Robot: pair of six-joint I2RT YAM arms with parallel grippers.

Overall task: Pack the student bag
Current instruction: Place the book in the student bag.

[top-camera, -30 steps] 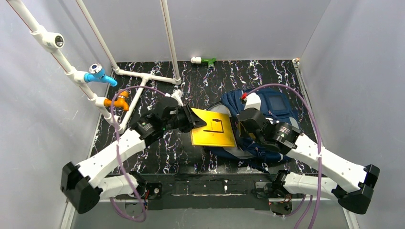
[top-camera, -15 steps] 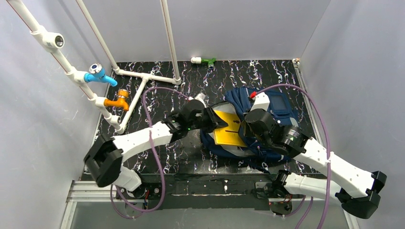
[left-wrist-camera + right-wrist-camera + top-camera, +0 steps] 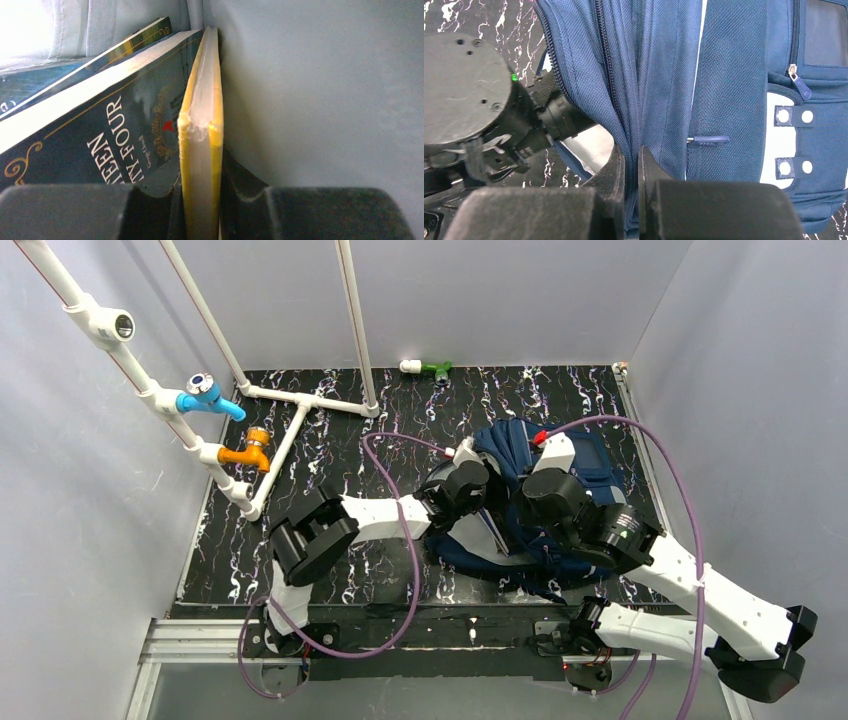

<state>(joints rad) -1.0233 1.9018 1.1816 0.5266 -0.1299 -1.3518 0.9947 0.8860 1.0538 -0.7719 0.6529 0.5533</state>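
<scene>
The student bag [image 3: 590, 462], navy blue, lies at the right middle of the black marbled table. My right gripper [image 3: 631, 170] is shut on a fold of its opening flap [image 3: 644, 85] and holds it up. My left gripper [image 3: 201, 200] reaches inside the bag and is shut on a thin yellow book [image 3: 201, 145], held on edge against the grey lining [image 3: 325, 90]. A dark book with white lettering [image 3: 100, 135] leans beside it on the left. From above, the left wrist [image 3: 465, 485] sits at the bag's mouth and its fingers and the yellow book are hidden.
A white pipe frame [image 3: 300, 400] with a blue valve [image 3: 205, 395] and an orange valve [image 3: 250, 452] stands at the left back. A green and white fitting [image 3: 425, 367] lies at the far edge. Grey walls close in all sides.
My left arm has moved right and carried the yellow book into the bag, so it no longer shows from above. My right gripper has kept its hold on the flap.
</scene>
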